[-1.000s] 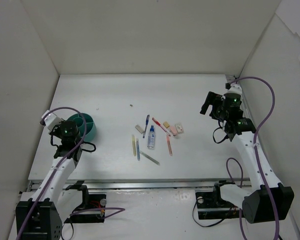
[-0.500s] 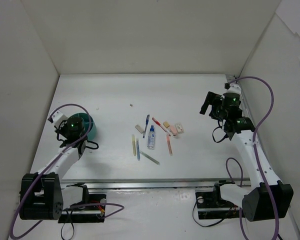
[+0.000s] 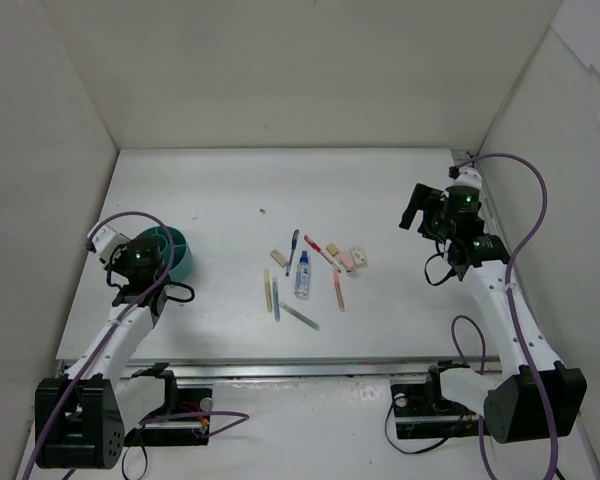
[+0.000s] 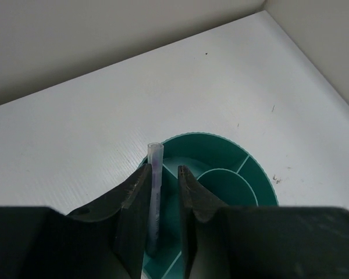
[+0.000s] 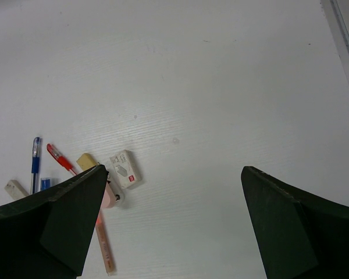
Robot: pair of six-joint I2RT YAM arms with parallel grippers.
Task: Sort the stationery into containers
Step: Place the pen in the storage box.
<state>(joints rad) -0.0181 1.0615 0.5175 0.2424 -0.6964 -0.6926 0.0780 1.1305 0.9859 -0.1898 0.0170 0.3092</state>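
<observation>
Two hands differ: your left hand, low in its wrist frame, is slightly parted around an upright grey pen over the teal container. Your right hand is spread wide, empty; loose stationery lies mid-frame on the counter.

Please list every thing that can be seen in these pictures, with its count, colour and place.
cup: one, teal, table's left
pen: one, pale purple, between the left jaws, above the cup
pens: two, blue and red, table's middle
pencils: four, yellow, blue, grey, pink, table's middle
tube: one, white with blue cap, among the pencils
erasers: four, grey, tan, pink, white, table's middle
table: one, white
walls: white, around the table
left arm: white; jaws a little apart, pen between them
right arm: white; jaws wide open, empty
</observation>
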